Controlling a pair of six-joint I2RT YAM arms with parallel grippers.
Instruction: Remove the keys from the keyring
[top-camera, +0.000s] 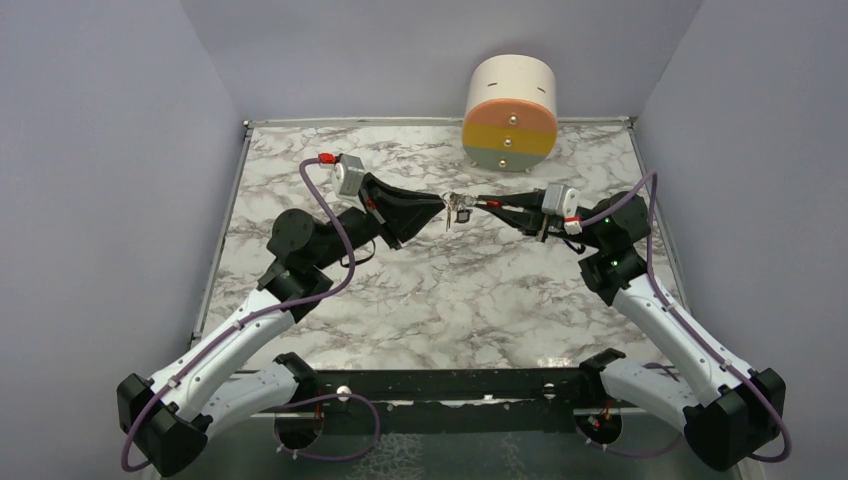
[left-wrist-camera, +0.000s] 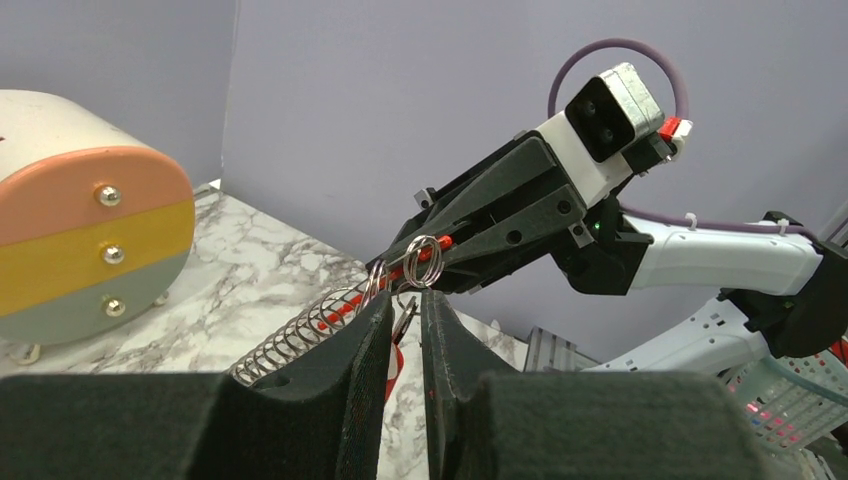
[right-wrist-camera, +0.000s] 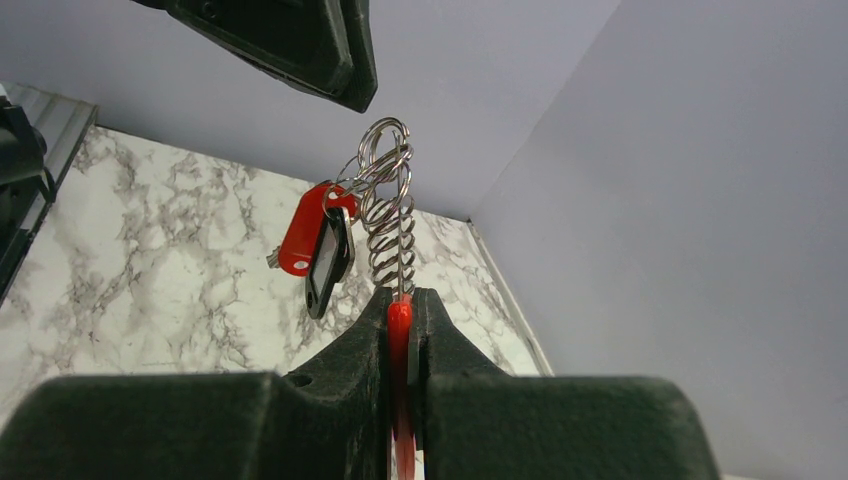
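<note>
Two keys (right-wrist-camera: 304, 235) on one keyring (right-wrist-camera: 392, 240), right claw (right-wrist-camera: 400, 298) clenched on it, left claw (left-wrist-camera: 407, 302) ajar.

- We find no text, label, brand, number or sign that can be read in any of the views.
</note>
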